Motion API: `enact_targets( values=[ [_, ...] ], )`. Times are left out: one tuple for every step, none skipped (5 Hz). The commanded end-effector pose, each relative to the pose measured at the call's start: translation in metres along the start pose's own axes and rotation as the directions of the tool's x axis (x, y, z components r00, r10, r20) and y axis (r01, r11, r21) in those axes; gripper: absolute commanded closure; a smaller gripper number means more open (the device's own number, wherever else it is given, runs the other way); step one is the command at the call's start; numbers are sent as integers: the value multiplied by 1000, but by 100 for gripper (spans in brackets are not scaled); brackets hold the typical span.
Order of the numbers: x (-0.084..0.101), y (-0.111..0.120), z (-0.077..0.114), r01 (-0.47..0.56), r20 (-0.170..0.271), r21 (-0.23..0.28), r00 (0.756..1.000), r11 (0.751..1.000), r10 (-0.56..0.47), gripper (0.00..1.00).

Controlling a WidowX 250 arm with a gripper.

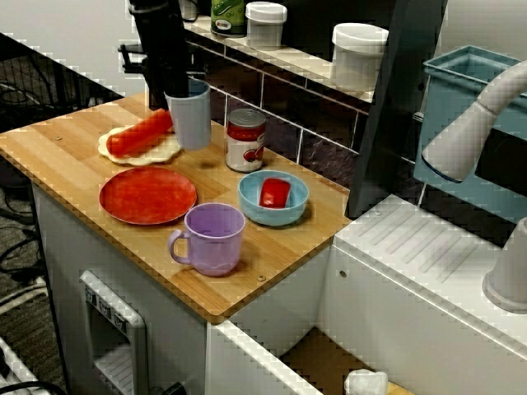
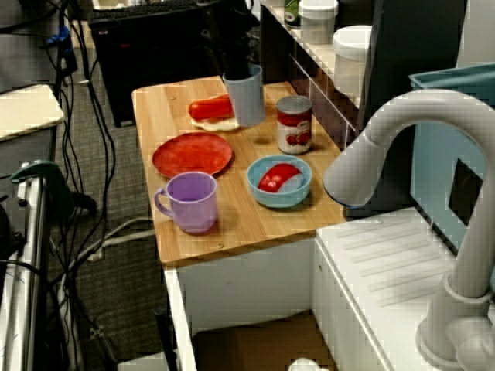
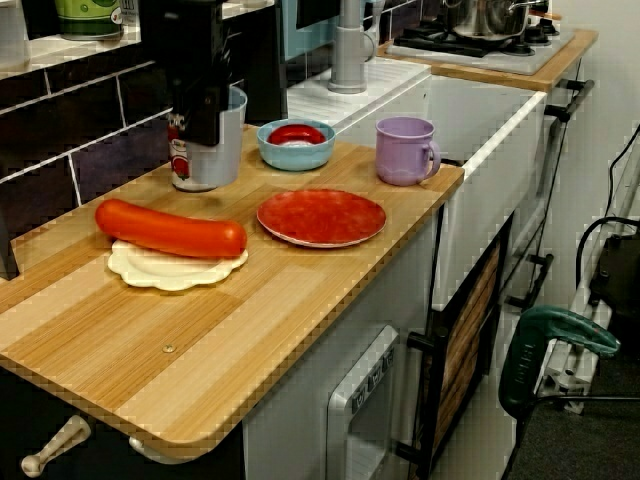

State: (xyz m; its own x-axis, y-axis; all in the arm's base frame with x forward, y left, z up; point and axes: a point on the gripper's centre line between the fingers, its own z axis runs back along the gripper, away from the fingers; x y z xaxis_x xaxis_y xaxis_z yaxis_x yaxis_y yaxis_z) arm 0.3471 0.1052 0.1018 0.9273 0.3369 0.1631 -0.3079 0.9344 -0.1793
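Note:
My black gripper (image 1: 176,85) grips the rim of a grey-blue cup (image 1: 194,119), holding it just above the back of the wooden counter (image 1: 70,156). One finger seems to be inside the cup and one outside its wall; the tips are hidden. In the low view along the counter the gripper (image 3: 203,118) covers the near side of the cup (image 3: 228,150). Just left of the cup a long red sausage (image 1: 138,132) lies on a cream flat disc (image 1: 161,152). A tomato can (image 1: 245,140) stands right of the cup.
A red plate (image 1: 148,195), a purple mug (image 1: 212,239) and a blue bowl (image 1: 273,218) holding a red piece (image 1: 275,192) sit toward the front. Jars (image 1: 358,54) line the tiled ledge behind. A white sink unit with a grey faucet (image 1: 473,123) lies right.

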Motion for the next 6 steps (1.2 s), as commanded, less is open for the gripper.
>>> enact_targets(
  values=[
    [-1, -10, 56, 133, 50, -50, 990, 990, -130, 100],
    [-13, -24, 75, 228, 68, -88, 973, 970, -223, 100],
    [-23, -34, 87, 318, 82, -103, 947, 942, -311, 100],
    [-35, -43, 88, 478, 76, -132, 878, 868, -472, 100],
    [-46, -52, 82, 579, 103, -122, 815, 806, -570, 100],
    [-54, -59, 71, 607, 104, -91, 794, 789, -599, 100]
  ],
)
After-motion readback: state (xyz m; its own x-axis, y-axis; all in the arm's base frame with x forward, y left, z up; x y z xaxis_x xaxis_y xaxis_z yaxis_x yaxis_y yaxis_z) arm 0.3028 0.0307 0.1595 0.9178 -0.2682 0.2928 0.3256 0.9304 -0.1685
